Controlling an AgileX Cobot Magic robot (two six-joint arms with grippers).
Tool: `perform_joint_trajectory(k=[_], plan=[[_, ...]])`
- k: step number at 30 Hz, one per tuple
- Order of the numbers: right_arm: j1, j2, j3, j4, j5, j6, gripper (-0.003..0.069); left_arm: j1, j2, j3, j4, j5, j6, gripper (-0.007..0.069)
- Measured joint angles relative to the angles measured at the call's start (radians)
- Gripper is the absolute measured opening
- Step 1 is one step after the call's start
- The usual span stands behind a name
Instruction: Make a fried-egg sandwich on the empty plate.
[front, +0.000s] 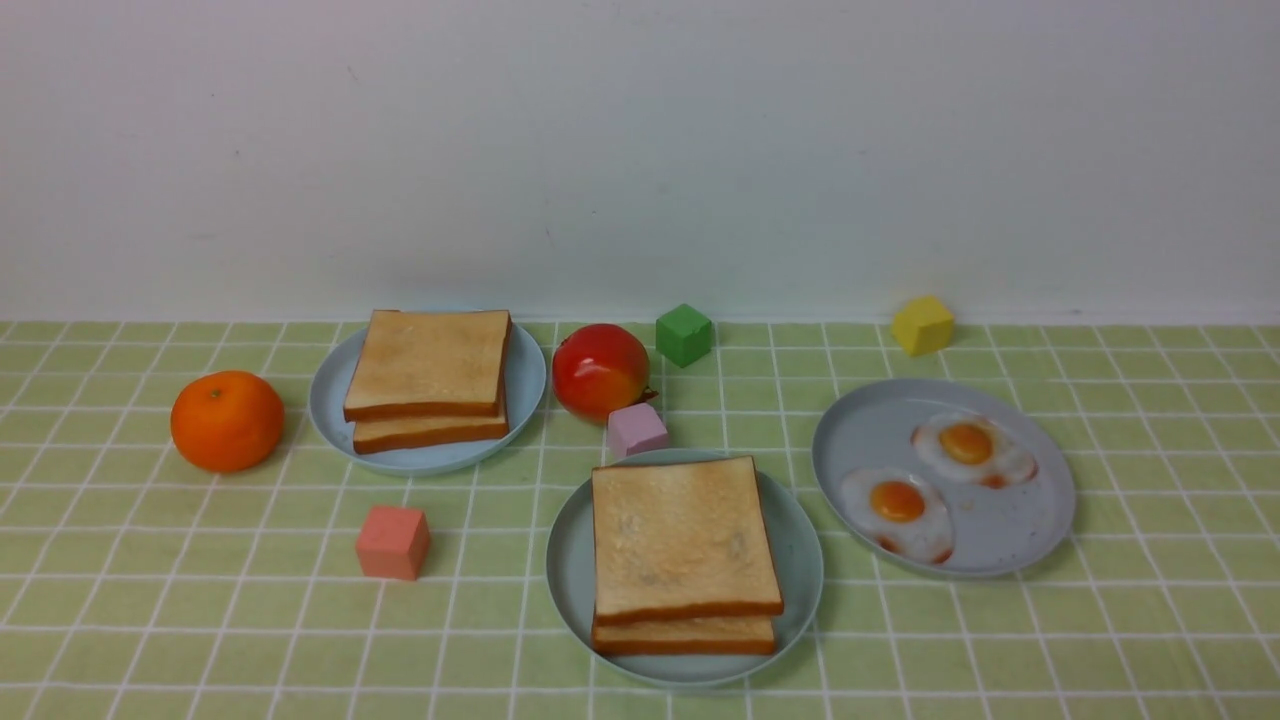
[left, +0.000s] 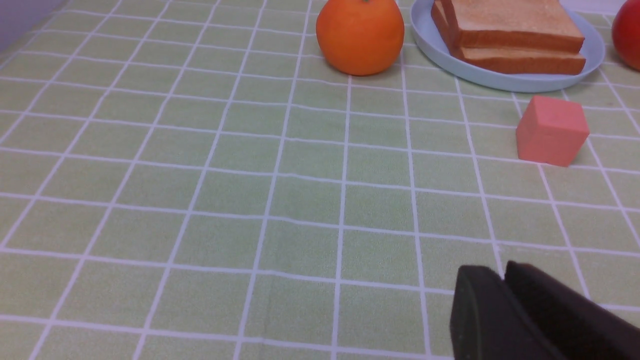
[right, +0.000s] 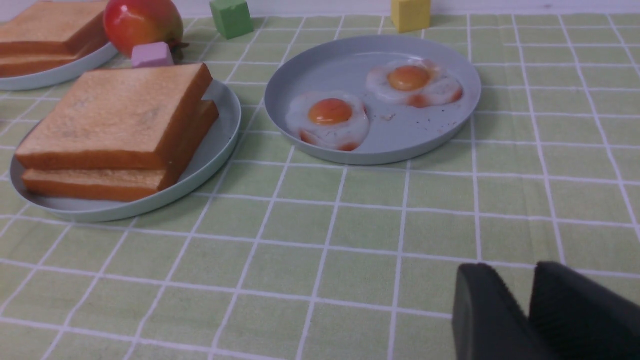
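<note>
The pale mint plate (front: 562, 570) (right: 222, 142) sits front centre and carries two stacked toast slices (front: 680, 535) (right: 110, 117). No egg shows between them. Two fried eggs (front: 897, 510) (right: 330, 117) lie on a grey-blue plate (front: 865, 430) (right: 320, 62) to its right. Neither arm appears in the front view. My left gripper (left: 502, 272) hovers over bare cloth, its fingers together and holding nothing. My right gripper (right: 517, 272) also hangs over bare cloth, well short of both plates. Its fingers stand slightly apart, empty.
A second grey-blue plate (front: 525, 390) (left: 430, 45) at back left holds two more toast slices (front: 430, 360). Around it are an orange (front: 227, 420) (left: 360, 35), a red fruit (front: 600, 368) and a salmon cube (front: 392, 542) (left: 551, 130). Lilac (front: 637, 428), green (front: 684, 334) and yellow (front: 922, 325) cubes stand further back.
</note>
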Motion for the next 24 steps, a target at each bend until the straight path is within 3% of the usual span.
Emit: perform_joint_trajectory(k=[24], plan=[[0.0,0.0,0.0,0.0,0.0,0.0,0.0187,0.0,0.0,0.0,0.0,0.0,0.0,0.01]])
